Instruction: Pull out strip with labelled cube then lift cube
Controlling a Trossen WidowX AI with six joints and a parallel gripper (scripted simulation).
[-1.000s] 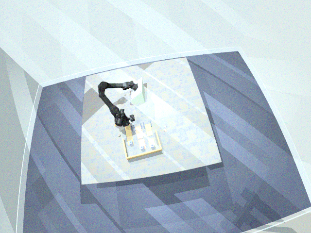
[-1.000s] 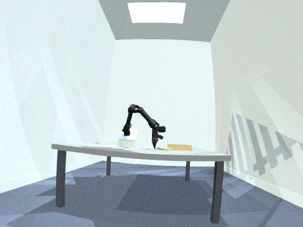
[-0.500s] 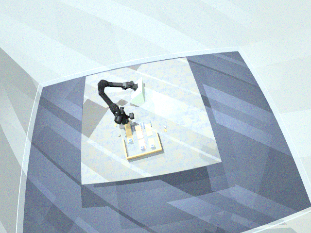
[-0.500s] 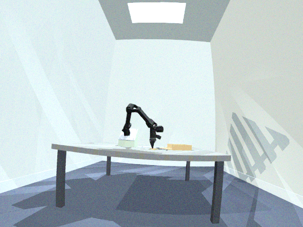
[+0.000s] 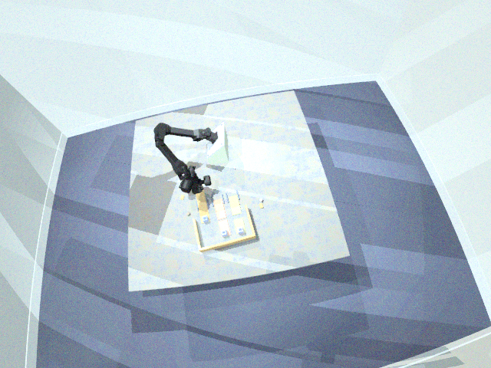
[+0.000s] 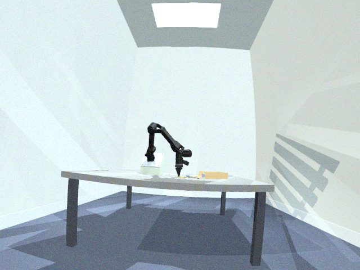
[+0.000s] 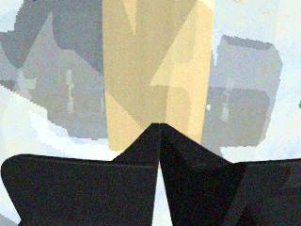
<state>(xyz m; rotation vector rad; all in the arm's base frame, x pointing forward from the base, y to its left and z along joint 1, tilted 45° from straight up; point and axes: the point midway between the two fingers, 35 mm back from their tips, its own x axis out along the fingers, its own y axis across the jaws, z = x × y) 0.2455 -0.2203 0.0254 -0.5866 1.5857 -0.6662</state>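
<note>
Roughly centre of the top view: shallow tray with yellow rim (image 5: 228, 246) on the table (image 5: 285, 238), three tan strips side by side inside it. Going left to right: left strip (image 5: 202, 204), reaching out past the tray's near edge toward the arm, small bluish cube (image 5: 205, 218) on its far part; middle strip (image 5: 220, 214), apparently broken by pale gaps, cube near its far end; right strip (image 5: 236, 205), short, with a cube further down in the tray. Labels too small to read; cannot tell which cube is the labelled one. Left strip looks unbroken, so judged the one to pull.

Handling, as a judgement: strip thin, flat, light, probably limp and slick on the table; best pressed or pinched at the free end nearest the arm and dragged slowly, else cube may slide or topple. Cube small, rigid, light; take across two opposite flat faces.

Gripper (image 7: 161, 131): fingers clenched, tips meeting, nothing between them. In the wrist view, tips planted over the near end of the tan strip, lower centre of frame; in the exterior view, tips down at table level. Contact looks like pressing, not pinching; actual touch not certain.
</note>
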